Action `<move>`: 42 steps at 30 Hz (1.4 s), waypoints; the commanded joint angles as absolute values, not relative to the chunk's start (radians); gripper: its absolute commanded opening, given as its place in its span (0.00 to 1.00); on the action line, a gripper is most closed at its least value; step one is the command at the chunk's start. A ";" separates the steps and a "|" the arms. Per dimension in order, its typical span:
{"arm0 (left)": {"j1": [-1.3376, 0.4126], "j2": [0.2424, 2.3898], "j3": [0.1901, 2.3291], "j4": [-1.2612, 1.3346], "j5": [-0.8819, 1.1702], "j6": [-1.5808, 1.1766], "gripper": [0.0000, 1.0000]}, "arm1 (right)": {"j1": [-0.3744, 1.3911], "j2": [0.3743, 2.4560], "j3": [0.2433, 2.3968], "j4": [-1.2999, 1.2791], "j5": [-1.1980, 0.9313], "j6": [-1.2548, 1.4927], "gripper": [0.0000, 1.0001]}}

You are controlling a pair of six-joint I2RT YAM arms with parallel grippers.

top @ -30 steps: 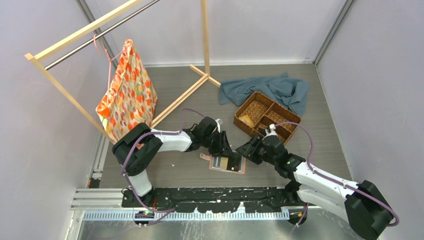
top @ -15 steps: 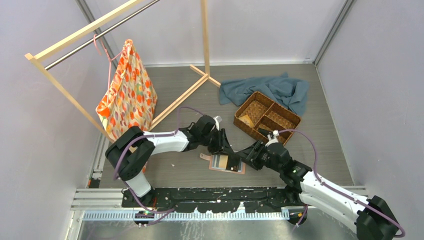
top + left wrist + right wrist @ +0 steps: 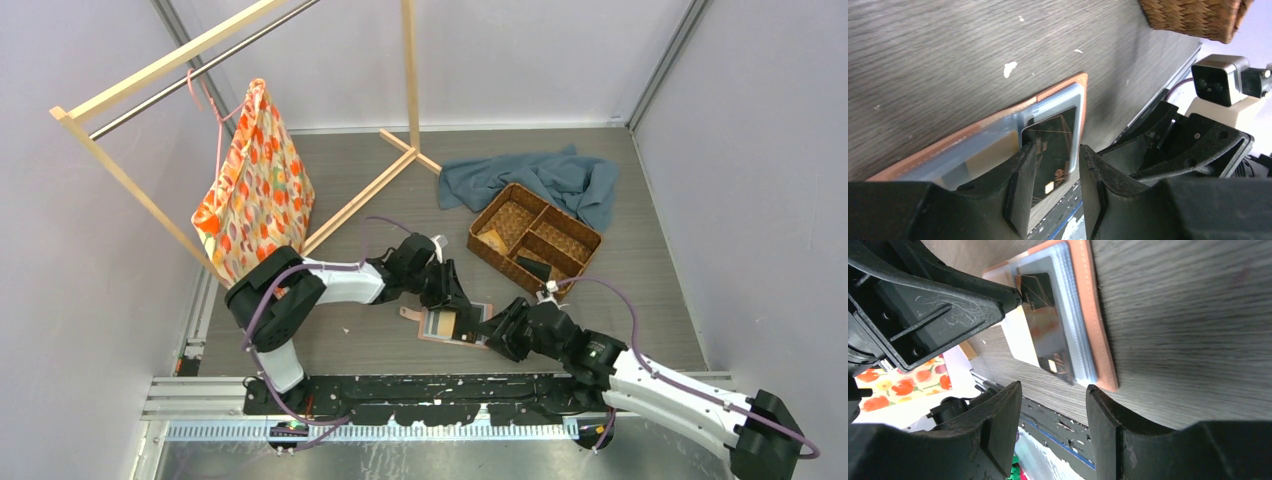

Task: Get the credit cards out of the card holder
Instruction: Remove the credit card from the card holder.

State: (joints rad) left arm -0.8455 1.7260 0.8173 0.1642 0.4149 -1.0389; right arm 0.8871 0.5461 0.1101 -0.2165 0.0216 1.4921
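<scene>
The desk [image 3: 640, 300] carries the card holder [image 3: 1096, 315] near its front edge, between the two arms, lying open and flat with its slots facing up so the cards can slide out sideways. Its long axis runs left to right.

The left gripper [image 3: 1055, 152] comes down on it from behind with fingers apart. One tip touches the far corner of the black card [image 3: 1053, 135], probably pinning the holder so it cannot drag.

The right gripper [image 3: 1054, 390] sits low at the holder's right end, fingers apart, with nothing between them.

The black card's long axis runs front to back, its near end towards the arm bases. A tan card [image 3: 443, 322] lies left of it.
</scene>
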 commanded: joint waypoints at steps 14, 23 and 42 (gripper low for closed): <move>-0.860 1.728 0.762 0.232 0.443 -1.072 0.38 | 0.942 0.728 0.031 0.122 0.121 1.656 0.56; -0.867 1.734 0.775 0.222 0.452 -1.070 0.38 | 0.949 0.655 0.070 -0.069 0.130 1.670 0.56; -0.850 1.764 1.011 -0.030 0.450 -0.901 0.38 | 1.027 0.741 0.067 0.152 0.212 1.689 0.58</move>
